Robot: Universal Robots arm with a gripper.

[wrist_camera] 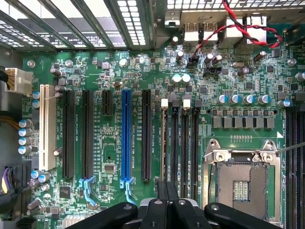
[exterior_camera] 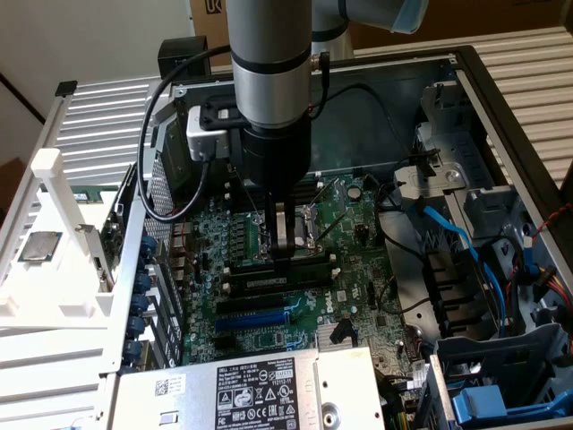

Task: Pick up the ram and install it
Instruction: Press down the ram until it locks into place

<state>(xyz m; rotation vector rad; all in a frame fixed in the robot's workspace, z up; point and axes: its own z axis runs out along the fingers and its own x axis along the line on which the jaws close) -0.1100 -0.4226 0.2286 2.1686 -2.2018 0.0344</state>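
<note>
Exterior view. The arm stands nearly vertical over the open computer case (exterior_camera: 501,107), which lies on its side so the motherboard (exterior_camera: 349,224) faces up and can be reached from above. The gripper (exterior_camera: 285,251) is down among the memory slots (exterior_camera: 269,285), its fingers drawn together with their tips at the slot row. A long, thin stick lies lengthwise along the slots right under the fingertips; I take it for the ram (exterior_camera: 309,261), seated or nearly seated, though its green board and label cannot be made out from here. Whether the fingers pinch its top edge or only press down on it cannot be told. The blue expansion slot (exterior_camera: 260,316) lies just beyond the memory slots, toward the power supply (exterior_camera: 251,390) with its pale label. A white plastic rack (exterior_camera: 54,242) sits outside the case at the exterior view's left.

Wrist view. The camera looks straight down the tool onto the board. The fingers (wrist_camera: 167,193) meet as one closed black block directly in line with the memory slots (wrist_camera: 180,143), whose white end latches (wrist_camera: 165,102) show at the far end. That alignment suits a straight downward push. The stick itself cannot be told apart from the slots here. The empty processor socket (wrist_camera: 240,183) sits just beside the slots, and the blue expansion slot (wrist_camera: 126,136) on their other side.
</note>
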